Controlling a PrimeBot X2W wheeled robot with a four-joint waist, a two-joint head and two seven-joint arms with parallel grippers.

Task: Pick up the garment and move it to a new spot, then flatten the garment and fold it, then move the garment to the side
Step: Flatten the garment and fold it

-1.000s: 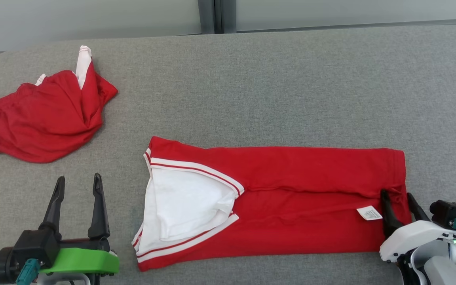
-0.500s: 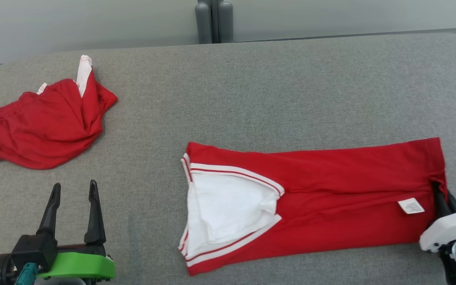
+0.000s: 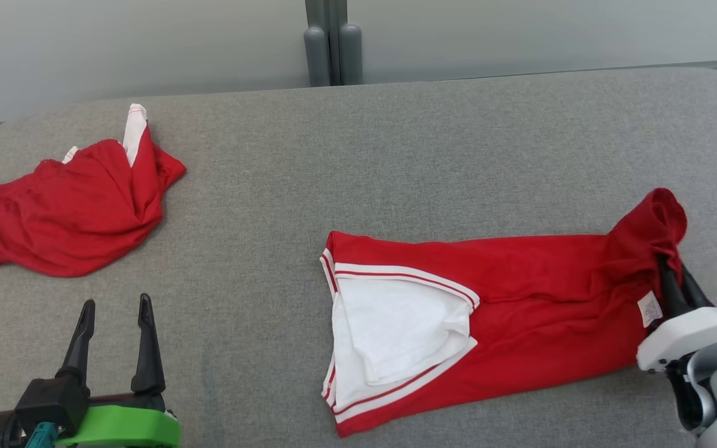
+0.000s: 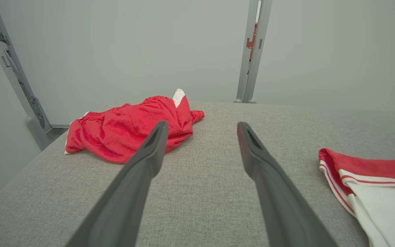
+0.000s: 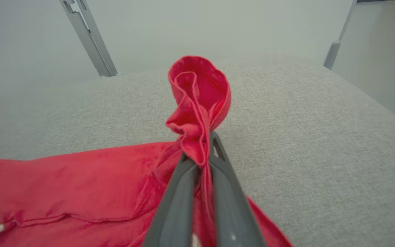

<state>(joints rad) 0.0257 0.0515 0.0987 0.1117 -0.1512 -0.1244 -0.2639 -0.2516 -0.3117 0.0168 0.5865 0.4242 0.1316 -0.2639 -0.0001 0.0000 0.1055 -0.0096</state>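
The garment [image 3: 520, 292] is a red shirt with white-and-red trim and a white inner side, lying folded lengthwise on the grey table at centre right. Its right end is bunched and lifted off the surface. My right gripper [image 3: 666, 264] is shut on that end; in the right wrist view the red cloth [image 5: 197, 92] stands up in a loop above the right gripper [image 5: 204, 147]. My left gripper [image 3: 114, 305] stands open at the lower left, holding nothing and well apart from the shirt. The left gripper [image 4: 201, 125] also stands open in its wrist view, with the shirt's collar end [image 4: 372, 178] at the right.
A second red garment [image 3: 66, 211] with white trim lies crumpled at the table's far left, ahead of the left gripper [image 4: 129, 130]. The grey padded table [image 3: 396, 155] has rounded far corners. Grey posts [image 3: 332, 43] stand behind its far edge against a pale wall.
My right gripper has shut on the shirt's right end, raised it and dragged the shirt to the right. The camera has shifted a little. The left gripper stays open.
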